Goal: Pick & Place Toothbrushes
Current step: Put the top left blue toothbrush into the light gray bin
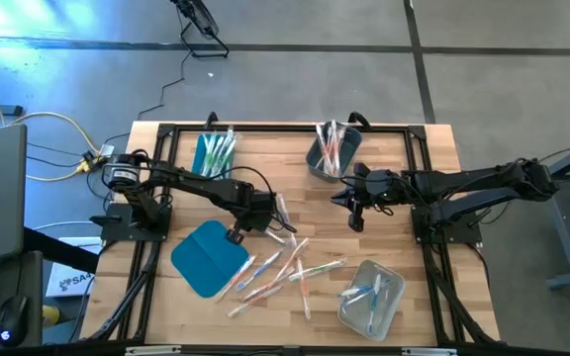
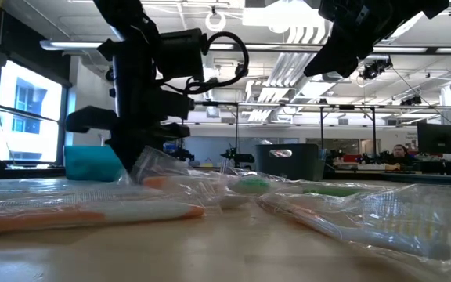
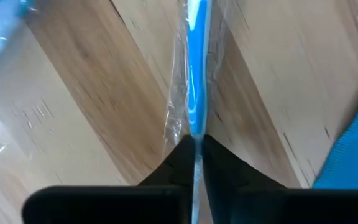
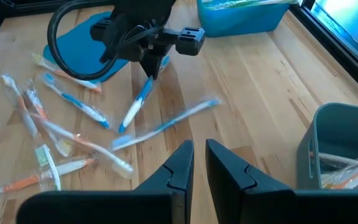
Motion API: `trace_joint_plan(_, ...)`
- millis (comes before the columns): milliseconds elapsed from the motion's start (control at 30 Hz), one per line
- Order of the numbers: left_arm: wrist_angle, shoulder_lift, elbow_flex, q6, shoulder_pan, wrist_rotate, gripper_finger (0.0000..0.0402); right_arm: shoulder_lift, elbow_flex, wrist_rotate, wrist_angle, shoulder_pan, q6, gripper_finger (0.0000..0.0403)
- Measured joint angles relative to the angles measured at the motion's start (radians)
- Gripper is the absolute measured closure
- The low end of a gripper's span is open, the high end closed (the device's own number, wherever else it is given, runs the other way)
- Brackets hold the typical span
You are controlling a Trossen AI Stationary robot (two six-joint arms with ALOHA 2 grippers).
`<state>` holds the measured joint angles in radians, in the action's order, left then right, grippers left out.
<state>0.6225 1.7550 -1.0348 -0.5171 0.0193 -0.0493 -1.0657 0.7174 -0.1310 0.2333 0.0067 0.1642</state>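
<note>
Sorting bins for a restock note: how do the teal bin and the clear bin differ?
The teal bin sits at the table's far left and holds green-handled toothbrushes; the clear bin sits near right, holding blue ones. Teal is opaque, clear is see-through. Both are rectangular and open-topped.

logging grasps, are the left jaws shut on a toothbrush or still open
Shut: the left gripper pinches a wrapped blue toothbrush between its dark fingers, low over the table.

Left end effector clamped, low.
</note>
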Motion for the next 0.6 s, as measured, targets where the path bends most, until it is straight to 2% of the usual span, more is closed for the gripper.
trace_joint_plan(600,0.192,-0.009,-0.003,-0.058,0.000,-0.002,0.0401,0.000,0.002,0.006,0.000,0.000,0.045,0.0369)
